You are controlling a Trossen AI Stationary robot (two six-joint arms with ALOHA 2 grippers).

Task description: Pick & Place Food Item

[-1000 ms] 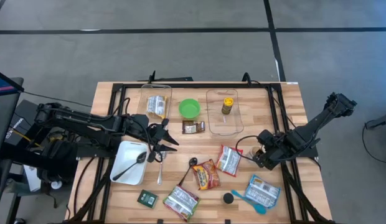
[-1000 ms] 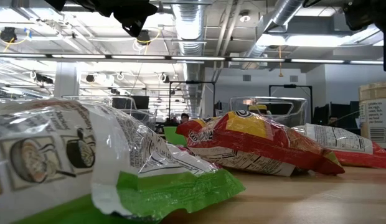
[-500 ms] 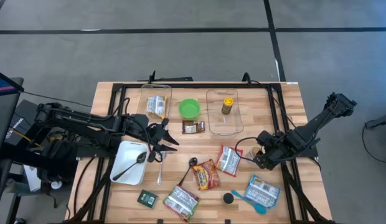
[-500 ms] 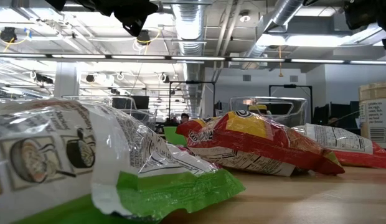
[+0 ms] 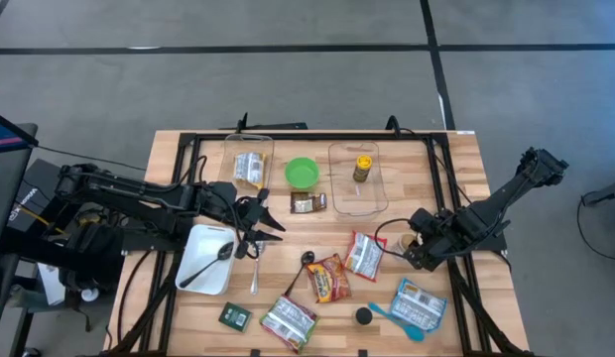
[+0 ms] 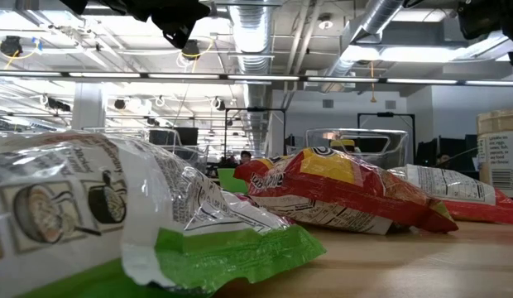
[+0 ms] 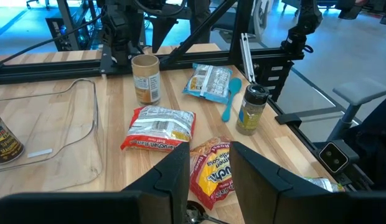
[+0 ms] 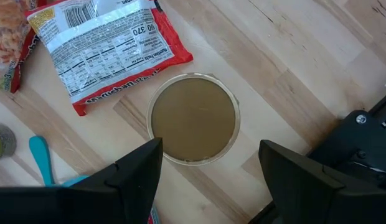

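High view: both arms and all packets unmoved.

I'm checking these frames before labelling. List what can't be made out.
- Green bowl: low view, mostly hidden behind the packets.
- Jar: right wrist view shows only its lid from above, so the label is unseen.
- Small green packet: high view, print too small to read.
- Left pincer: left wrist view, fingertips cut off at the edge.
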